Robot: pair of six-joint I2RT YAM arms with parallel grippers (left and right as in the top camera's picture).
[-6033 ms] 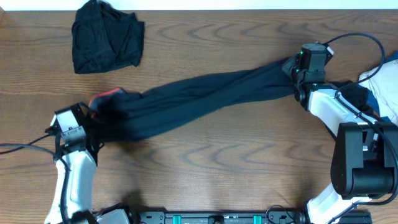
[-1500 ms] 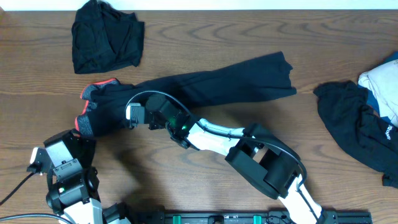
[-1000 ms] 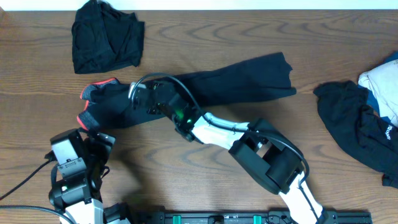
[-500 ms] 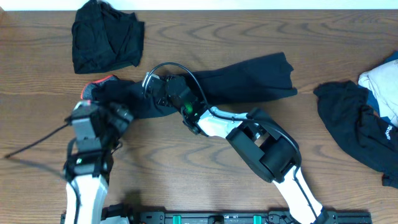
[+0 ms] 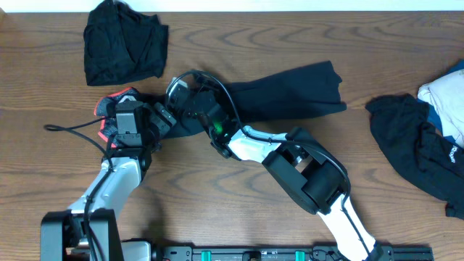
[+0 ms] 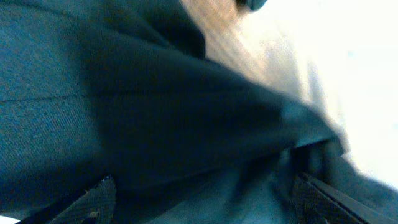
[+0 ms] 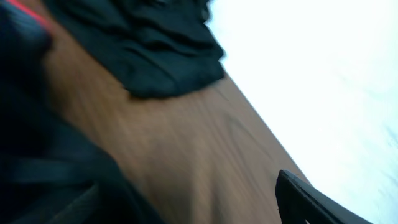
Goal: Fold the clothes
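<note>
From overhead, the long black trouser piece [image 5: 290, 90] lies slantwise across the wooden table [image 5: 239, 210], and I place everything else against it. Its coral-red band [image 5: 125, 95] shows at its left end. My left gripper [image 5: 162, 119] sits over that left end, just beside the red band, with its jaws apart. My right gripper [image 5: 179, 93] is over the same end, close above the left one, and its arm crosses the trouser piece's lower edge. A bunched black garment [image 5: 123, 43] lies apart from the trouser piece, beyond its left end toward the far edge. A heap of black [image 5: 413, 145], white [image 5: 442, 90] and blue [image 5: 457, 69] clothes lies well off its right end.

In the left wrist view, dark cloth [image 6: 124, 124] of the trouser piece fills nearly everything. My left gripper's fingertips [image 6: 93, 199] stand wide apart at the bottom corners, the cloth spanning under them and nothing clamped. A strip of table [image 6: 236, 43] shows past the cloth.

The right wrist view is blurred. Dark trouser cloth [image 7: 37, 162] sits at the left, with a trace of red [image 7: 25, 9] at the top corner. The black garment [image 7: 143, 50] lies beyond bare wood [image 7: 186, 143]. One finger [image 7: 311, 199] shows at the lower right, far from the other side, so those jaws are apart and empty.
</note>
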